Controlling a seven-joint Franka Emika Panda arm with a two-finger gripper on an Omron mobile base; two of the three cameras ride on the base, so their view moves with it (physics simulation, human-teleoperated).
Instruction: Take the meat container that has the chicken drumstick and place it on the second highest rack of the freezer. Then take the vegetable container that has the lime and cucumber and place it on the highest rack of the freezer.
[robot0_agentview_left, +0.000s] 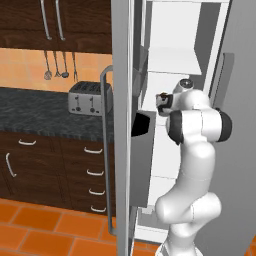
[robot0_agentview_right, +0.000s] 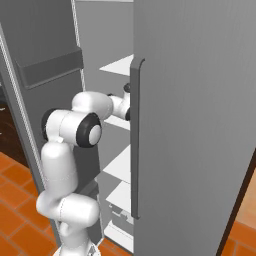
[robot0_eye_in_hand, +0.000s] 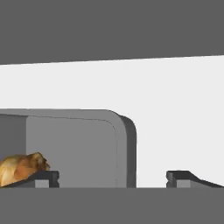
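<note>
While the arm (robot0_agentview_left: 192, 150) reaches into the open freezer (robot0_agentview_left: 170, 65), the left base view reads from left to right as follows: a dark bench (robot0_agentview_left: 35, 115) at middle left carries a toaster (robot0_agentview_left: 89, 97), with utensils (robot0_agentview_left: 60, 65) hung on the orange wall above it and dark drawers (robot0_agentview_left: 92, 172) below. At frame centre stands the grey freezer door (robot0_agentview_left: 122, 150), edge-on, with its long handle (robot0_agentview_left: 105, 150) and a dark door bin (robot0_agentview_left: 142, 125). Right of it lies the white interior with its racks (robot0_agentview_left: 172, 67), where the wrist sits at mid height; a small brown-orange patch (robot0_agentview_left: 162, 95) shows just left of the wrist, too small to identify.

Seen from the right base view, the arm rises at lower left, its forearm passing behind the closed grey door (robot0_agentview_right: 195, 125) and handle (robot0_agentview_right: 134, 140); white racks (robot0_agentview_right: 120, 65) show in the gap.

Seen from the hand view, the drumstick (robot0_eye_in_hand: 22, 168) lies at lower left inside a grey container (robot0_eye_in_hand: 78, 144), which rests on a white rack (robot0_eye_in_hand: 175, 122). The gripper (robot0_eye_in_hand: 113, 177) is spread wide and holds nothing; its left fingertip (robot0_eye_in_hand: 46, 177) is at the drumstick, its right one over bare rack, with the container's right wall between them. Which rack this is cannot be told.
</note>
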